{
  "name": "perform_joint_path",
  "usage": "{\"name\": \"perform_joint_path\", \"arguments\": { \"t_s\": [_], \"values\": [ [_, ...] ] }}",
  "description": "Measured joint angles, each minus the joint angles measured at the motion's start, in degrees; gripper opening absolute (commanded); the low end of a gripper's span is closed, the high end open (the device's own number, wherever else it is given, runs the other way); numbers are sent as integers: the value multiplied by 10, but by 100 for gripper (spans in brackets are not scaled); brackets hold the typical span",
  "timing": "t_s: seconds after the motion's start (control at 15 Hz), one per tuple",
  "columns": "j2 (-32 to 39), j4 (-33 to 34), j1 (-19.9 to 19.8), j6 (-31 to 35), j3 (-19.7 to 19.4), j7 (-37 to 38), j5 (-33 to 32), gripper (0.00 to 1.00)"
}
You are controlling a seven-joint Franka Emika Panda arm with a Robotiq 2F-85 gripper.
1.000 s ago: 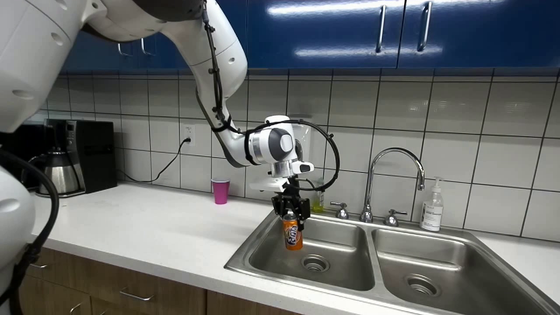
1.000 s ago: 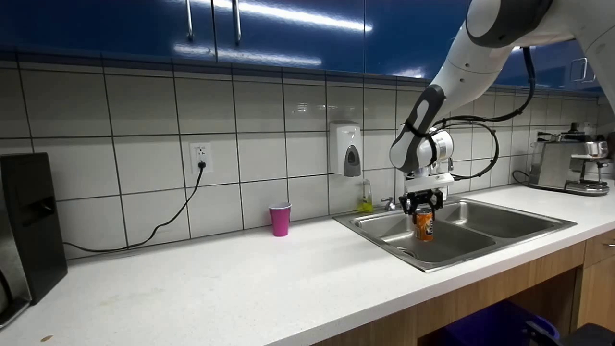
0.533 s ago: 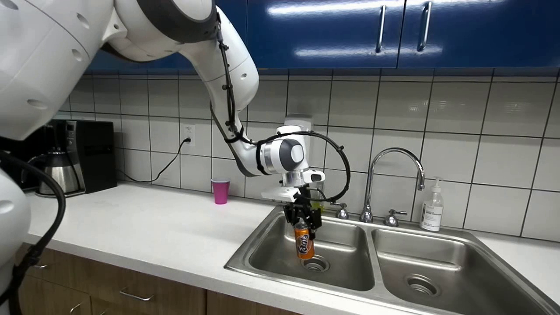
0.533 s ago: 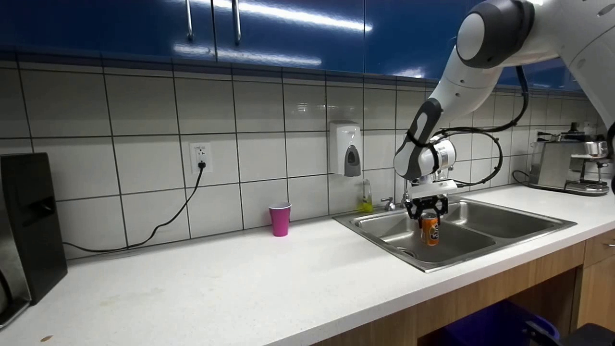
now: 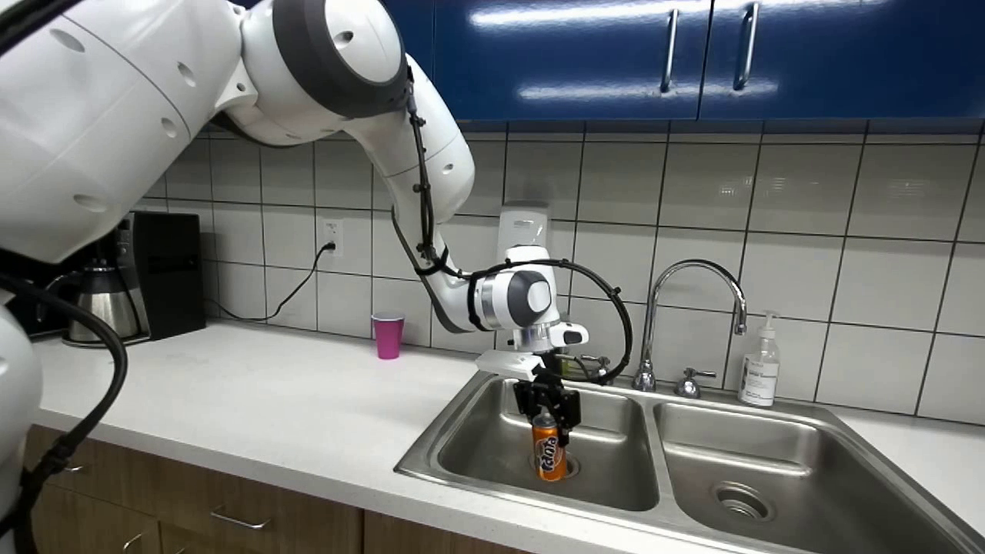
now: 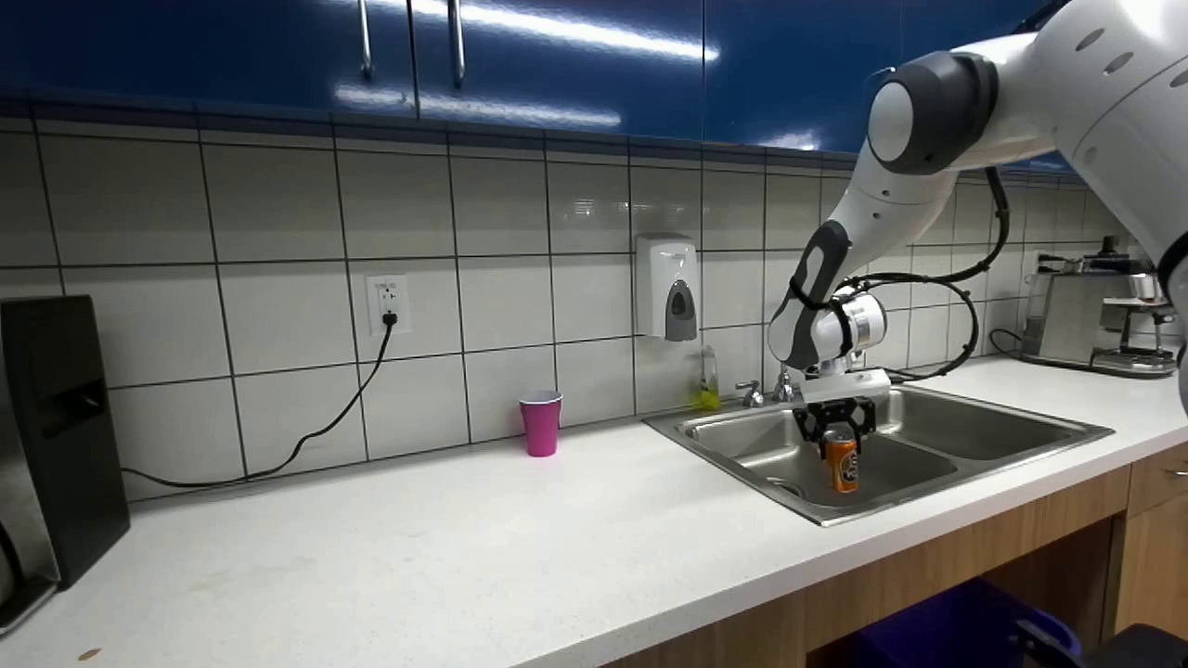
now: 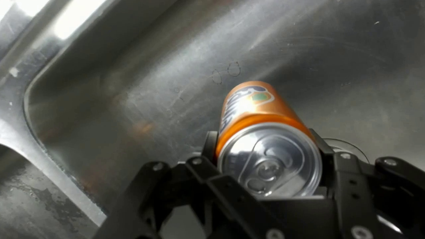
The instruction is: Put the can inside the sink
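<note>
The can is orange with a silvery top and a Fanta label. It stands roughly upright, low inside one basin of the stainless steel double sink, near that basin's drain. It also shows in an exterior view and in the wrist view. My gripper is shut around the can's upper part, with a black finger at each side. The gripper also shows in both exterior views, pointing down. I cannot tell whether the can's base touches the basin floor.
A chrome gooseneck faucet with handles stands behind the basins. A white pump bottle is at the back right of it. A pink cup stands on the counter by the wall. A soap dispenser hangs on the wall.
My gripper has moved down with the can in it, deeper into the basin. In both exterior views the can has also shifted to the right.
</note>
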Motion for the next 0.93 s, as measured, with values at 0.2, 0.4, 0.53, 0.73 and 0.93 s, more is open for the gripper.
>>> {"name": "perform_joint_path", "arguments": {
  "t_s": [0.2,0.4,0.53,0.73,0.93],
  "values": [
    [27,17,-5,0,0,-7,11,39],
    [53,34,-6,0,0,-10,16,39],
    [68,45,-6,0,0,-11,19,39],
    [86,59,-6,0,0,-12,25,39],
    [100,71,-8,0,0,-14,28,39]
  ]
}}
